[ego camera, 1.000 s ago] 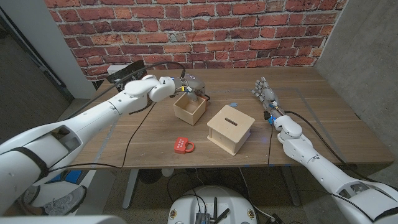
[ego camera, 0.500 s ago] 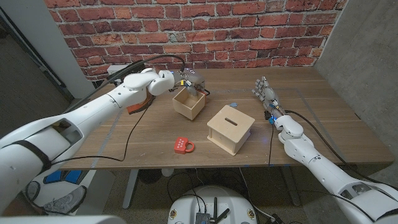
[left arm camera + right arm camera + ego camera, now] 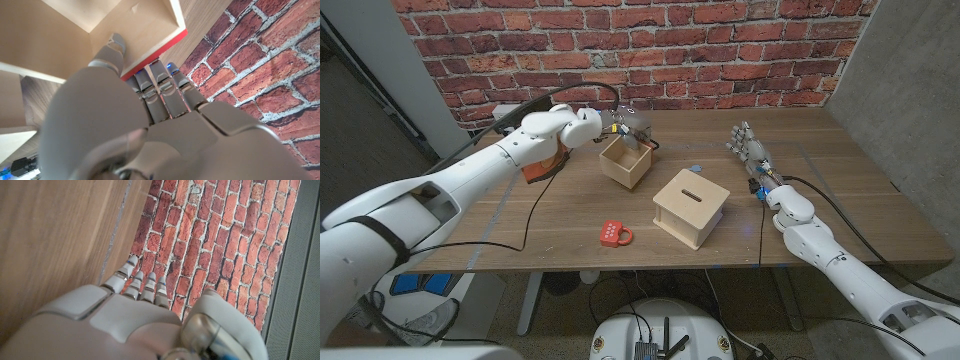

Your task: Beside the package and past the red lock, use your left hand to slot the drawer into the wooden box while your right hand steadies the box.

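Red lock [image 3: 615,234], pale wooden box [image 3: 691,206], red-edged drawer [image 3: 625,160], red brick wall [image 3: 670,50].

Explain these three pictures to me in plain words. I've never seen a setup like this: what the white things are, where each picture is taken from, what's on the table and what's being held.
The white things are a robot's two arms, each ending in a hand with fingers. The wide picture is taken from the robot's head, looking down at a wooden table with a brick wall behind it. The other two pictures come from cameras on the wrists, looking along the palm side of each hand, so they appear turned.

The left hand grips the drawer, an open wooden tray; in the left wrist view a finger reaches inside it while the others lie along its red-edged wall. The right hand is over bare table, holding nothing, fingers apart.

Also on the table: the wooden box with a slot on top, and the red lock nearer the robot.
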